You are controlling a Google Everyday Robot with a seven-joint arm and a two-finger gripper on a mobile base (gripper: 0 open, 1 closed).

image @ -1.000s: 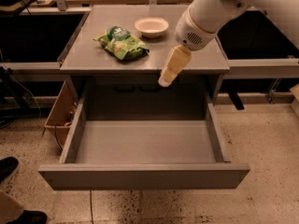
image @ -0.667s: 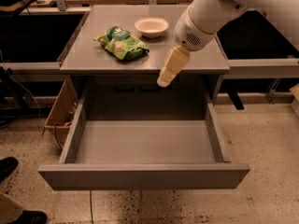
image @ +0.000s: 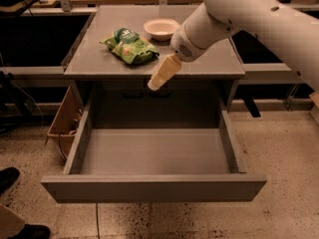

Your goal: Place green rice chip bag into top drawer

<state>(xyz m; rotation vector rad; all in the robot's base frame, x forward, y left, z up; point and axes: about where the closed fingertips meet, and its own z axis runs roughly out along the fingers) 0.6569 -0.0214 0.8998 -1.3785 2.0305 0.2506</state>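
**A:** Where's the arm rn?

**B:** The big white robot arm (image: 249,14) reaches in from the right, over the flat grey metal counter (image: 209,66). Its pale cream fingers (image: 161,74) slant down and to the left as I look. The tips hang just off the counter's front edge.

**A:** Spread or closed?

**B:** Spread wide, though from here they look like one tapered wedge. No gap I can see and nothing btwn them.

**A:** And the snack?

**B:** The small, crinkly, bright-green rice chip bag (image: 130,48) w/ a dark green logo lies flat on the counter. It's just beyond the fingers and a bit to their left, near but not touching.

**A:** Drawer?

**B:** The wide, shallow grey metal top drawer (image: 149,187) is pulled well out. It sits below the fingertips and on the near side of them, w/ its plain front panel towards me and its grey bottom showing.

**A:** Anything else?

**B:** A round white bowl (image: 161,28) sits farther back on the counter, beyond the fingers and apart from the bag. A brown cardboard box (image: 62,121) leans by the counter's left leg, well left of the fingers and lower down. A dark shoe (image: 7,177) is at the far left, on the speckled floor (image: 284,153).
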